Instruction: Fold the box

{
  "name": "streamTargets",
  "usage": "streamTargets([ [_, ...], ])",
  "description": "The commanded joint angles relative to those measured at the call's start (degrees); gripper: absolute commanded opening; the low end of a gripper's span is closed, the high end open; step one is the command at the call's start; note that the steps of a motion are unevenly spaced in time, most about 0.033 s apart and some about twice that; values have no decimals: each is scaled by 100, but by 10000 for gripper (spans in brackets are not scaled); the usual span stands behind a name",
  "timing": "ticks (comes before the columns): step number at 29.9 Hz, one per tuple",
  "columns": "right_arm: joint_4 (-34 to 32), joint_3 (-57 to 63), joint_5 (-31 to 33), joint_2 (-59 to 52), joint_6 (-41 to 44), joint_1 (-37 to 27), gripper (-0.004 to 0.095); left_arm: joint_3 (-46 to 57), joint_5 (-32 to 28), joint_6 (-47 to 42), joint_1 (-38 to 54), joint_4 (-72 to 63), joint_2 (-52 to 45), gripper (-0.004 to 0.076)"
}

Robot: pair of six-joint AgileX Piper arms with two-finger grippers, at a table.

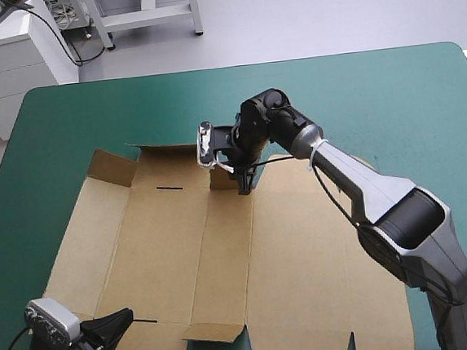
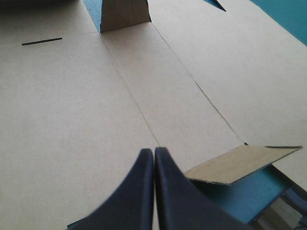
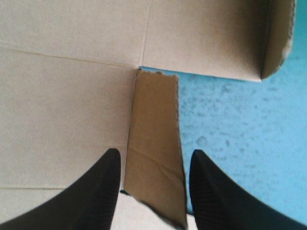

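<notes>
My left gripper (image 2: 153,152) is nearest, close to the near edge of the table. Its two black fingers are pressed together in one point, and they hold nothing. They sit low over the box (image 1: 306,259). The box is a big flat brown sheet, lying open on the teal-green cover (image 1: 391,104). Just beside my left fingers a small near flap (image 2: 240,165) tips up a little. Farther on, the sheet lies flat with long fold lines, and a thin black slit (image 2: 42,41) is cut in it. At the far edge of the sheet a small far flap (image 3: 153,124) stands up. My right gripper (image 1: 244,184) is there. Its fingers are apart, one on each side of that flap. Past it the cover goes on to the far edge.
</notes>
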Motion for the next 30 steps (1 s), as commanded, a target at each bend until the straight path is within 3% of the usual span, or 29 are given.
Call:
streamTargets([
  [1,-459,-180,-66,-807,988,-153,377,-129,-347,-13,-23,-154,97,-8],
  [9,-544,-60,777,-1967,2390,-1037,62,-129,-347,-54,-23,-154,122,-8],
  [12,-504,322,777,-2570,2749,-1533,6,-129,-347,-54,-23,-154,122,-8],
  [23,-416,3349,765,-5100,3732,-3126,0,-129,-347,-54,-23,-154,122,-8],
  [30,-235,6273,8,-7322,3962,-3499,0,-129,-347,-54,-23,-154,122,-8],
])
